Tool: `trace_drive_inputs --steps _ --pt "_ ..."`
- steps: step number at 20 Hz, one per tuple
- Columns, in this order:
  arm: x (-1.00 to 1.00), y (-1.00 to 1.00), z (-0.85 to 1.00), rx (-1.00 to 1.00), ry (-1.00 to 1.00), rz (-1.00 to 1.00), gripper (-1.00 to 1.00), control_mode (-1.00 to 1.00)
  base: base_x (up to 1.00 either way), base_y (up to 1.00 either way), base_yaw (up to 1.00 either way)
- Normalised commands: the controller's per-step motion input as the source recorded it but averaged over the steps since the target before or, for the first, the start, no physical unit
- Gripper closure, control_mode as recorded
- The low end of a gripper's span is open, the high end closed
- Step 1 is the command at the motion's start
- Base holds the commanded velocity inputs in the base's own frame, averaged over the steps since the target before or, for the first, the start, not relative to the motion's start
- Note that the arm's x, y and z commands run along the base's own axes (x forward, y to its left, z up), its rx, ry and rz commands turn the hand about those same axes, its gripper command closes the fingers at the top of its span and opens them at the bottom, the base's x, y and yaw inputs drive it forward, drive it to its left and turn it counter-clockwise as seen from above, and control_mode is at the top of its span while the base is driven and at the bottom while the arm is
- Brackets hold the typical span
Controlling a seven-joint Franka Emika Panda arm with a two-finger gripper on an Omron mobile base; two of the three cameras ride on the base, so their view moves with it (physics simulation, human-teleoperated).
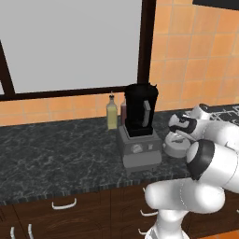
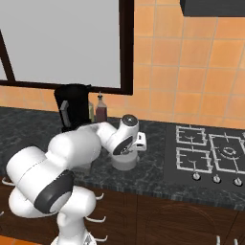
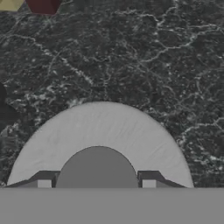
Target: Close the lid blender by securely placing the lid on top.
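Note:
The lid point(image 3: 100, 127), a round light-grey cap, lies flat on the dark counter to the right of the blender point(image 1: 140, 112). My gripper point(image 3: 96, 183) reaches down onto it, and its fingertips point(image 3: 43, 183) press either side of the raised central knob point(image 3: 97, 168). From the left base view the lid point(image 1: 176, 148) sits under the hand beside the blender's grey base point(image 1: 139, 150). In the right base view the lid point(image 2: 125, 162) lies under the gripper point(image 2: 127, 152), with the black jar point(image 2: 72, 107) behind my arm. The jar's top is uncovered.
A yellowish oil bottle point(image 1: 112, 114) and a dark red bottle point(image 2: 101, 111) stand behind the blender against the tiled wall. A gas hob point(image 2: 210, 153) lies to the right of the lid. The counter's front edge point(image 1: 70, 190) runs above the drawers.

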Motion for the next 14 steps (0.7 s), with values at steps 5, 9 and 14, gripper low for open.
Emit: trace_drive_inputs --steps 5,9,14 --pt "-0.25 0.0 1.0 0.11 -0.03 0.0 1.0 -1.0 0.0 0.0 0.0" --pt "-0.15 0.0 1.0 0.06 -0.01 -0.01 1.0 -1.0 0.0 0.0 0.0" --pt "-0.12 0.0 1.0 0.05 -0.02 -0.04 1.0 -1.0 0.0 0.0 0.0"
